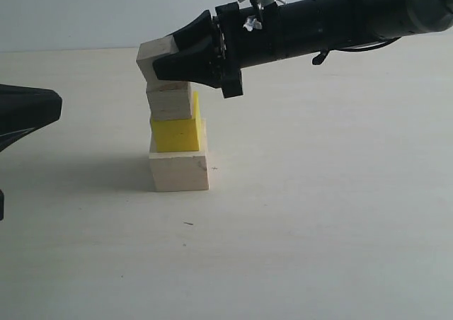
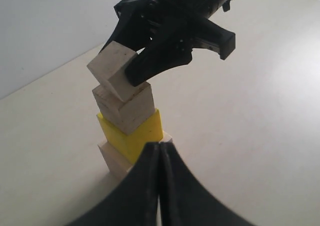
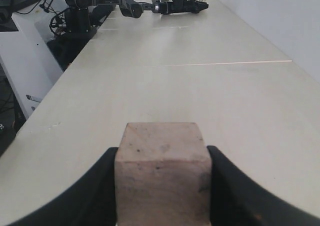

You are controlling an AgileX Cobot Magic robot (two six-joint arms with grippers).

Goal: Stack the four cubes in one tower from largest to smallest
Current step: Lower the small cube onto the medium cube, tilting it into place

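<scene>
On the pale worktop (image 1: 318,228) we see a large pale unpainted wooden cube (image 1: 179,171) carrying a bright yellow cube (image 1: 177,134). On top of that sits a medium pale wooden cube with grain lines (image 1: 168,100), set a little off toward the left side of the exterior view. The right pincer (image 1: 164,59) reaches in from the right and is clamped on a small pale wooden cube (image 1: 154,54), one finger on each side face. This cube is tilted, with its lower edge at the medium cube's top. We cannot tell whether the two touch. The left pincer (image 2: 160,186) hangs near the stack with its fingers pressed together and nothing between them.
</scene>
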